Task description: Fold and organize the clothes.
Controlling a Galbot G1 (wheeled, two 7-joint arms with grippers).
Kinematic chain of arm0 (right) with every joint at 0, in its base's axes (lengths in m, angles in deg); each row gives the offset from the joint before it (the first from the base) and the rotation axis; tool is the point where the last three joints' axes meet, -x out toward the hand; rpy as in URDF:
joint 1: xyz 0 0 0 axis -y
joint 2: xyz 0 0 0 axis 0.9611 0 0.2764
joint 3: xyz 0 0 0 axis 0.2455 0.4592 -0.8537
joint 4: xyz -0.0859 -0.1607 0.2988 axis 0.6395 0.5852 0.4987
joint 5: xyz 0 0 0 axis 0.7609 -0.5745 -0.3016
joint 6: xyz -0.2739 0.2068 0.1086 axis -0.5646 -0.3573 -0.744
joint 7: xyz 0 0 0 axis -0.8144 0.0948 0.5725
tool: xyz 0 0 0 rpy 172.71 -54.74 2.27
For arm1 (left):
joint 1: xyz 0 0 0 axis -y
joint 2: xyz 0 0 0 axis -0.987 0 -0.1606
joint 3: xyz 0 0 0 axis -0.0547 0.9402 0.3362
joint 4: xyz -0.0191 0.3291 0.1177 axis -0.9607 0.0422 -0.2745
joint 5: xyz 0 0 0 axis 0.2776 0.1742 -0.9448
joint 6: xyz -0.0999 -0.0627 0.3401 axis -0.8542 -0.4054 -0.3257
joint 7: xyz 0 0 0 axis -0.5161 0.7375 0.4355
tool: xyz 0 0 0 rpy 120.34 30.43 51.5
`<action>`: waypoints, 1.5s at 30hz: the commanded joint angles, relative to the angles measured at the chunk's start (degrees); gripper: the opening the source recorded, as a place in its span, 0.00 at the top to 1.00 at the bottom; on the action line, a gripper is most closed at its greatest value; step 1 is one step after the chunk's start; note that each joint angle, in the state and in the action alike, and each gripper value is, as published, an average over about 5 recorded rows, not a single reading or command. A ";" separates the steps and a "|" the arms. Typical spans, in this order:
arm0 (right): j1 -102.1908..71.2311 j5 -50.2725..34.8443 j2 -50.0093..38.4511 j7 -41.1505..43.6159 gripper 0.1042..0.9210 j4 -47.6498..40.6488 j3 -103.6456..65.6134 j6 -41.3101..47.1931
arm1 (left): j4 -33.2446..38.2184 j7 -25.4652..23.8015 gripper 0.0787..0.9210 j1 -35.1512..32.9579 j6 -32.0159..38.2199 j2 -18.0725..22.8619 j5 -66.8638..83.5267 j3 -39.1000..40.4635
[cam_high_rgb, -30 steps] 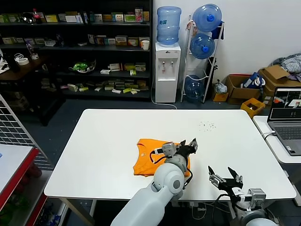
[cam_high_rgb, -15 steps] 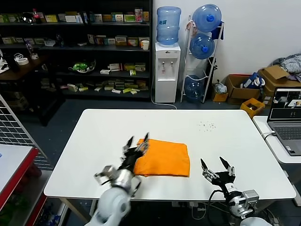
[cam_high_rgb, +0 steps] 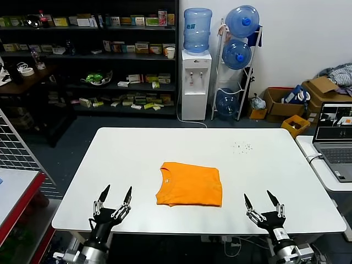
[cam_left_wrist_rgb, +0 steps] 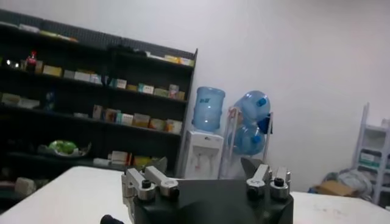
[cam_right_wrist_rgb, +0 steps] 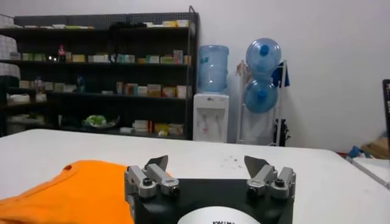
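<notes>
Nearest the robot, both arms hang at the desk's [cam_high_rgb: 132, 159] front edge: left pincer [cam_high_rgb: 113, 196] spread wide, holding nothing; right pincer [cam_high_rgb: 263, 200] likewise spread and bare. Farther in, between them, the orange T-shirt [cam_high_rgb: 190, 185] lies folded flat mid-desk, long axis side to side, collar toward the left arm. It looks about equally near to both. The right wrist view catches the shirt's collar edge; the left wrist view shows shelves and water bottles but no shirt.
</notes>
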 commanded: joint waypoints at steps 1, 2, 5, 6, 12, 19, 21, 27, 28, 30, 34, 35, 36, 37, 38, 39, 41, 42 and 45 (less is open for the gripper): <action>-2.36 1.12 3.10 3.46 0.12 -2.79 -2.81 -9.29 | 1.72 -4.57 0.12 -8.45 7.32 4.70 -4.89 -4.46; -2.28 1.50 3.69 3.54 0.12 -2.70 -2.74 -10.06 | 1.55 -4.67 0.12 -8.44 7.56 5.46 -4.86 -4.24; -2.33 3.47 5.84 3.43 0.12 -1.94 -2.27 -12.21 | 1.03 -4.89 0.12 -8.50 7.94 7.06 -5.01 -3.31; -2.49 4.31 6.65 3.32 0.12 -1.59 -2.06 -12.81 | 0.88 -4.90 0.12 -8.58 7.98 7.23 -5.07 -2.96; -3.65 10.04 10.34 2.52 0.12 -1.62 -1.14 -16.51 | 0.29 -4.43 0.12 -8.77 7.99 7.57 -5.10 -2.21; -3.29 11.22 11.61 2.41 0.12 -2.56 -1.57 -17.75 | -0.38 -4.19 0.12 -8.15 7.91 7.68 -4.70 -2.61; -3.20 11.16 11.67 2.76 0.12 -2.32 -1.67 -17.35 | -0.60 -4.15 0.12 -8.06 7.92 7.77 -4.67 -2.57; -2.82 10.54 11.89 2.71 0.12 -2.22 -1.82 -16.63 | -1.00 -3.94 0.12 -8.01 7.96 7.99 -4.59 -2.63; -2.77 10.41 11.90 2.58 0.12 -2.22 -1.82 -16.59 | -1.04 -3.90 0.12 -8.02 7.97 8.02 -4.59 -2.63; -2.71 10.39 11.90 2.40 0.12 -2.18 -1.89 -16.52 | -1.09 -3.77 0.12 -8.03 7.98 8.12 -4.59 -2.61; -2.72 10.43 11.68 2.19 0.12 -2.04 -2.07 -16.56 | -1.18 -3.60 0.12 -8.08 8.00 8.27 -4.65 -2.51; -2.73 10.43 11.61 2.16 0.12 -2.01 -2.11 -16.58 | -1.19 -3.58 0.12 -8.10 8.01 8.28 -4.67 -2.47; -2.75 10.43 11.54 2.12 0.12 -1.99 -2.14 -16.60 | -1.20 -3.55 0.12 -8.11 8.01 8.29 -4.68 -2.43; -2.76 10.44 11.50 2.10 0.12 -1.99 -2.17 -16.61 | -1.23 -3.52 0.12 -8.10 8.02 8.30 -4.69 -2.38; -2.78 10.44 11.47 2.08 0.12 -1.99 -2.19 -16.62 | -1.27 -3.48 0.12 -8.10 8.04 8.33 -4.72 -2.34; -2.81 10.44 11.45 2.06 0.12 -1.99 -2.19 -16.63 | -1.32 -3.44 0.12 -8.09 8.05 8.35 -4.73 -2.29; -2.87 10.47 11.43 2.03 0.12 -1.98 -2.18 -16.65 | -1.39 -3.38 0.12 -8.08 8.11 8.41 -4.77 -2.23; -2.90 10.48 11.41 2.02 0.12 -1.97 -2.17 -16.66 | -1.40 -3.35 0.12 -8.08 8.14 8.43 -4.77 -2.22; -2.93 10.47 11.33 2.00 0.12 -1.93 -2.12 -16.66 | -1.42 -3.33 0.12 -8.12 8.24 8.44 -4.76 -2.26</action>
